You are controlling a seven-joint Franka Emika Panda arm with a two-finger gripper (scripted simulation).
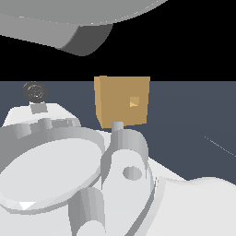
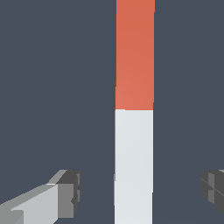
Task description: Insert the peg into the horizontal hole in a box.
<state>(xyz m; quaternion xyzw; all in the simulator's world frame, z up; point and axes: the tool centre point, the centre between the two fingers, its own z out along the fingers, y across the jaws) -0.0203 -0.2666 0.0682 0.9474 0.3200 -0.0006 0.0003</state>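
Observation:
The tan box point(image 1: 122, 101) stands on the dark floor beyond the arm in the exterior view, and its small square hole point(image 1: 134, 102) faces the camera. In the wrist view the peg point(image 2: 134, 109) lies flat on the floor, one half red-orange and the other pale grey-white. My gripper point(image 2: 142, 192) is open above the pale half, one fingertip point(image 2: 70, 193) on each side of the bar with a clear gap to both. The exterior view does not show the peg or my gripper; the arm's white body hides them.
The arm's white links point(image 1: 69, 175) fill the lower part of the exterior view. Another grey part of the arm point(image 1: 69, 23) hangs across that view's upper edge. Dark floor point(image 1: 193, 120) surrounds the box.

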